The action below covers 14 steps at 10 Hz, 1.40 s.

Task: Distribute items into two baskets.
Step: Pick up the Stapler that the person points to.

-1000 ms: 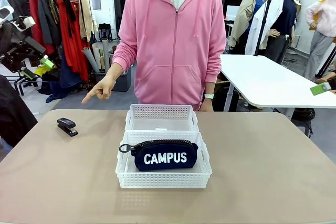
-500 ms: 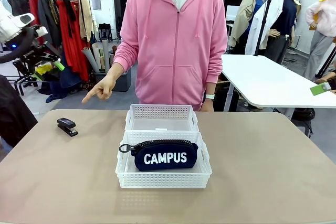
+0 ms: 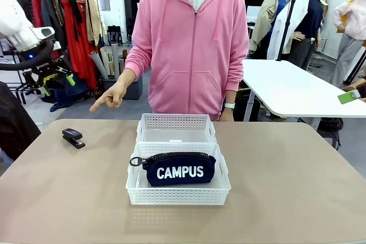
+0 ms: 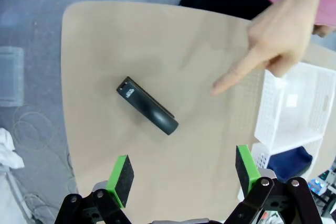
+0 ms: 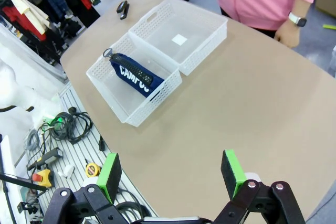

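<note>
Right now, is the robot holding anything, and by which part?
Nothing. The left arm's fingers are open above the stapler, not touching it; the right arm's fingers are open and empty too.

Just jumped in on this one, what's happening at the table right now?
The navy pouch lies in the near basket. The far basket behind it has neither item in it. The black stapler sits on the table off to the robot's left, and the person's hand points at it. The left gripper hangs open above the stapler, holding nothing. The right gripper is open and empty too, well up off the table.
</note>
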### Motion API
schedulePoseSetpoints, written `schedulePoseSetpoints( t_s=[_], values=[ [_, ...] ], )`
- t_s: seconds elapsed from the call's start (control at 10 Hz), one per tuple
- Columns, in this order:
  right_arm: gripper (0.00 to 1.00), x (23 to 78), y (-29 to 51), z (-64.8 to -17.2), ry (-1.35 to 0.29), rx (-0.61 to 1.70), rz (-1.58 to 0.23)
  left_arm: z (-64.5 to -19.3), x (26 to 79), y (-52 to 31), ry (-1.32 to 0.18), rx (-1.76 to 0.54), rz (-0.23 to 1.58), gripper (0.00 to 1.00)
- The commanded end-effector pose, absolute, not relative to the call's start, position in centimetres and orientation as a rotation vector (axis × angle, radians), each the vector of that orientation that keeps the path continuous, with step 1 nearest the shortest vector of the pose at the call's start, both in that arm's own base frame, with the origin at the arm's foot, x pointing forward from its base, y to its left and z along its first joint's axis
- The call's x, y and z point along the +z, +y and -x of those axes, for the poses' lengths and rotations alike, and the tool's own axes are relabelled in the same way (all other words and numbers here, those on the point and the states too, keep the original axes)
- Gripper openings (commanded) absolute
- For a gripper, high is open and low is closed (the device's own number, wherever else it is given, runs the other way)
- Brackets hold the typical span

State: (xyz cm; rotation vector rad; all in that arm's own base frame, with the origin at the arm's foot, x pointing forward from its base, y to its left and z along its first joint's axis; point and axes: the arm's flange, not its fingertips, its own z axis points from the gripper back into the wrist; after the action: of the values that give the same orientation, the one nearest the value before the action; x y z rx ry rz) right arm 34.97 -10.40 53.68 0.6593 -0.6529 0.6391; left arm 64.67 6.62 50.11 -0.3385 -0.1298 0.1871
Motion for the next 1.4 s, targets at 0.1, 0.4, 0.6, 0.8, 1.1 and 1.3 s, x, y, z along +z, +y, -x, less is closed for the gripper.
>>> schedulePoseSetpoints(
  t_s=[0.1,0.4,0.6,0.8,1.1,1.3],
  values=[
    [1.00,53.7,-10.3,-34.9,-0.663,0.646,-0.670,-66.8,49.0,6.4,-0.089,0.294,0.310,1.00],
    [1.00,53.7,-10.3,-34.9,-0.663,0.646,-0.670,-68.3,47.3,5.7,-0.078,0.379,0.309,1.00],
    [1.00,53.7,-10.3,-34.9,-0.663,0.646,-0.670,-69.1,46.1,4.9,-0.094,0.465,0.266,1.00],
    [1.00,53.7,-10.3,-34.9,-0.663,0.646,-0.670,-69.5,44.6,4.6,-0.107,0.550,0.203,1.00],
    [1.00,53.7,-10.3,-34.9,-0.663,0.646,-0.670,-69.3,43.0,4.5,-0.124,0.645,0.136,1.00],
    [1.00,53.7,-10.3,-34.9,-0.663,0.646,-0.670,-68.8,42.0,4.2,-0.088,0.667,0.145,1.00]
  ],
)
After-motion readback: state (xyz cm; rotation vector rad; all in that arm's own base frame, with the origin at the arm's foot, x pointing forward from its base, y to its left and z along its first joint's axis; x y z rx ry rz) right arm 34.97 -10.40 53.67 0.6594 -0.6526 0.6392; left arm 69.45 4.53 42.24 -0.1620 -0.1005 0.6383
